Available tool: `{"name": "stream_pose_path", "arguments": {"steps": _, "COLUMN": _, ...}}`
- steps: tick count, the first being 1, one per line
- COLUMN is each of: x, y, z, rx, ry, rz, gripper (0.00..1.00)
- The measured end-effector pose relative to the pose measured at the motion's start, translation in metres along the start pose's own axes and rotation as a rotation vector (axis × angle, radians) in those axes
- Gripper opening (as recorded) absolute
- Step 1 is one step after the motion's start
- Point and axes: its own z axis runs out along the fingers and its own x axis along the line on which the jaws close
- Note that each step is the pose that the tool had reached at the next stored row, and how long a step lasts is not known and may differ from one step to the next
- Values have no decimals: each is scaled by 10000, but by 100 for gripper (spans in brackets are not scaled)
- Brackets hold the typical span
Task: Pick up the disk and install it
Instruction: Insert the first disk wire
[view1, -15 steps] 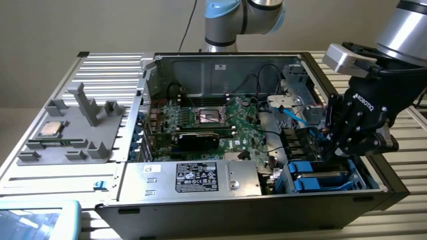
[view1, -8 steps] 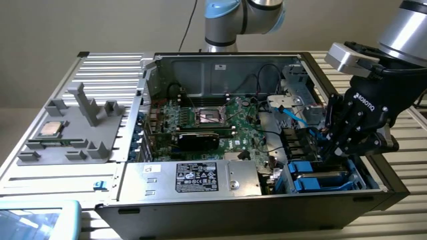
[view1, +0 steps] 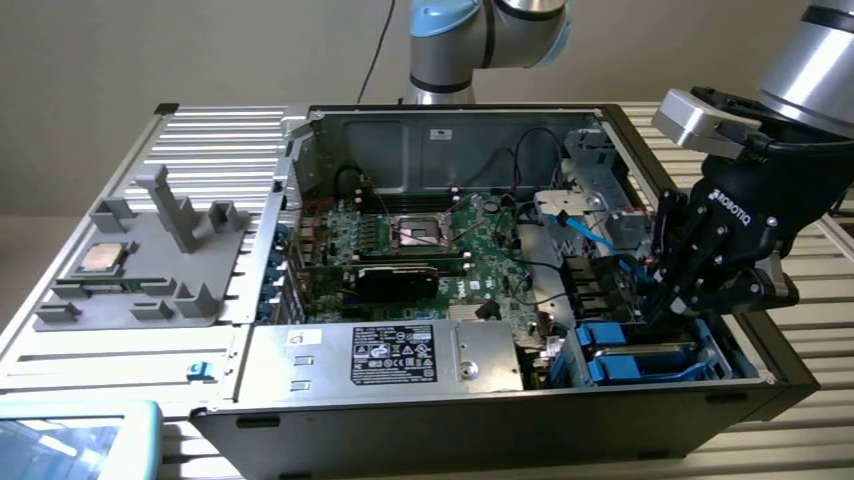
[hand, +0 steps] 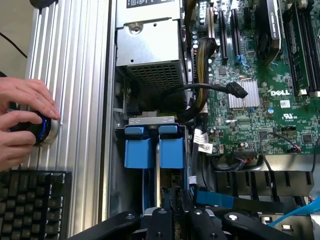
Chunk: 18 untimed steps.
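The disk (view1: 638, 358), in its bright blue carrier, stands on edge in the drive bay at the case's front corner, on the exterior view's right. My gripper (view1: 663, 303) reaches down into that bay from above, its black fingers close together near the carrier's top edge. In the wrist view the blue carrier's thin silver strip runs to the left of my fingertips (hand: 172, 212), which are close together but not around it. Most of the disk's flat face is hidden inside the bay.
The open computer case (view1: 267, 410) holds a green motherboard (view1: 414, 240), a silver power supply box (view1: 387, 355) beside the bay, and loose cables (hand: 210, 90). A grey fixture (view1: 147, 270) carries a small CPU chip (view1: 103, 258). A person's hands (hand: 22, 115) rest on a blue-ringed button near a keyboard (hand: 30, 205).
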Motion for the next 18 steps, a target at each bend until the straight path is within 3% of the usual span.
{"name": "stream_pose_path", "arguments": {"steps": 14, "x": -4, "y": -1, "z": 26, "rx": 0, "ry": 12, "rz": 2, "gripper": 16}}
{"name": "stream_pose_path", "arguments": {"steps": 18, "x": -14, "y": 2, "z": 31, "rx": 3, "ry": 108, "rz": 23, "gripper": 16}}
